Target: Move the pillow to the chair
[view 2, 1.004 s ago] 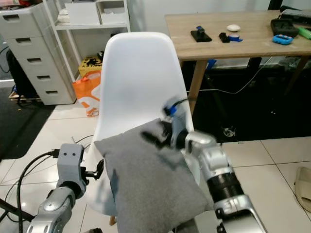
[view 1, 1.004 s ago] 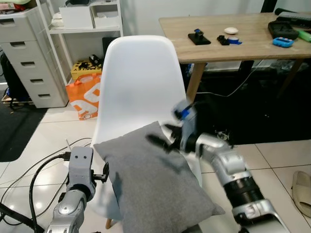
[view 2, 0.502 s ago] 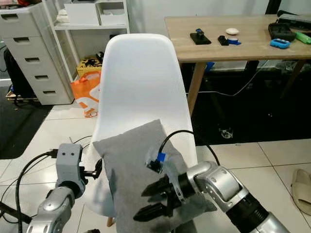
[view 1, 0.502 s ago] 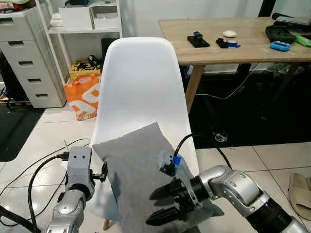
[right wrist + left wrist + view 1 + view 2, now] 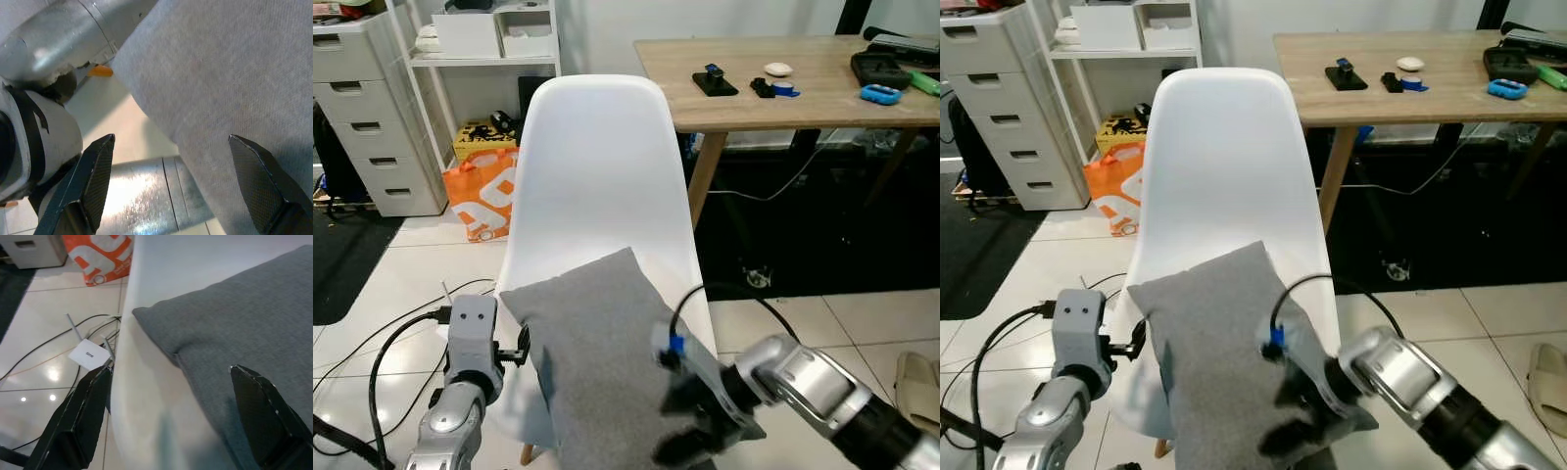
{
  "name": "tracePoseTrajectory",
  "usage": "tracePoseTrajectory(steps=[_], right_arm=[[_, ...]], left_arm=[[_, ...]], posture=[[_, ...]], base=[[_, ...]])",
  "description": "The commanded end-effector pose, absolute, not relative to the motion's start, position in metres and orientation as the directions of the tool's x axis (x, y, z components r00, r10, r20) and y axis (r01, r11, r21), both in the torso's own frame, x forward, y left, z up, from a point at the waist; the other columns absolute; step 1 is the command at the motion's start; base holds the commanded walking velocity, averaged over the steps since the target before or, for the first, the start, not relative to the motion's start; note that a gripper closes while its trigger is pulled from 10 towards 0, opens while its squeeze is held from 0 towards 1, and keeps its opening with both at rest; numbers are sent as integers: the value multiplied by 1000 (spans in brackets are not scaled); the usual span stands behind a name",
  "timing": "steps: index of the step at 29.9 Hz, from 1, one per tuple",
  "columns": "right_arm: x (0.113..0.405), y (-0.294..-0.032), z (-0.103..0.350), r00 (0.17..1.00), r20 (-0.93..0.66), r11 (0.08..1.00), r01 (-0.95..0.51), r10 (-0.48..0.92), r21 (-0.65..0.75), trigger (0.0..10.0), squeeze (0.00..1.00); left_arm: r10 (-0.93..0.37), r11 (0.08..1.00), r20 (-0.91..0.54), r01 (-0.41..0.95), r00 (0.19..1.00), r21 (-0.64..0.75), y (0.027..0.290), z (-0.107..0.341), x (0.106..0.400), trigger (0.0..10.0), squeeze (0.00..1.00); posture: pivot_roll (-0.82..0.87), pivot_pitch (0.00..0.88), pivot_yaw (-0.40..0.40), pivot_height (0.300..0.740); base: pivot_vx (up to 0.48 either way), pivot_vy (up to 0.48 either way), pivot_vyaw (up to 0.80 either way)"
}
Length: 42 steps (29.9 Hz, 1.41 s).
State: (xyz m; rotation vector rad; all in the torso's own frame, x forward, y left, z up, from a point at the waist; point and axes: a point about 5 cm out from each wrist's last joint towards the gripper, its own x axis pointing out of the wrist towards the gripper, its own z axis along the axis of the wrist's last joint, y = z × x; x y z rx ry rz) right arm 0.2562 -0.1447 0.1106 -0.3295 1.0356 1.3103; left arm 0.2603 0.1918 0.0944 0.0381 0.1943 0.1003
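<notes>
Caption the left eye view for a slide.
Grey pillow lying on the white chair, right gripper low at its near edge.

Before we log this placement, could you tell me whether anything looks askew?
The grey pillow lies on the white chair turned at an angle, its near end hanging past the seat's front edge.

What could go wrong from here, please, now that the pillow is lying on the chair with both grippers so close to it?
The grey pillow overhangs the front of the white chair, so it might slide off. The right gripper is open over the pillow's near end and could snag the fabric and drag it along. The left gripper, open beside the seat edge, might bump the chair if it swings inward.
</notes>
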Motion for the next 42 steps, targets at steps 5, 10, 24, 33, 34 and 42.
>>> tracePoseTrajectory(steps=[5, 10, 24, 33, 34, 42], right_arm=[[262, -168, 99, -33, -862, 368, -895, 506, 251, 10000, 0], [279, -193, 100, 107, -916, 483, -870, 387, 103, 10000, 0], [297, -216, 104, 236, -943, 568, -821, 233, -65, 10000, 0], [305, -227, 106, 284, -946, 600, -788, 157, -137, 10000, 0], [308, -232, 107, 311, -942, 616, -769, 128, -170, 10000, 0], [317, -251, 114, 385, -923, 638, -714, 15, -287, 10000, 0]], left_arm=[[119, 992, -213, -107, 970, 65, 197, 90, 257, 10000, 0], [118, 992, -211, -106, 970, 67, 199, 91, 257, 10000, 0], [116, 992, -201, -105, 973, 65, 198, 92, 258, 10000, 0], [118, 992, -198, -108, 973, 61, 198, 92, 258, 10000, 0], [117, 992, -198, -108, 973, 60, 198, 92, 257, 10000, 0], [117, 992, -197, -108, 973, 59, 198, 92, 257, 10000, 0]], posture=[[-174, 67, -10, 561], [-176, 69, -7, 561], [-170, 50, -12, 561], [-173, 54, -13, 561], [-172, 54, -13, 561], [-172, 56, -14, 561]], base=[[0, 0, 0], [0, 0, 0], [0, 0, 0], [0, 0, 0], [0, 0, 0], [0, 0, 0]])
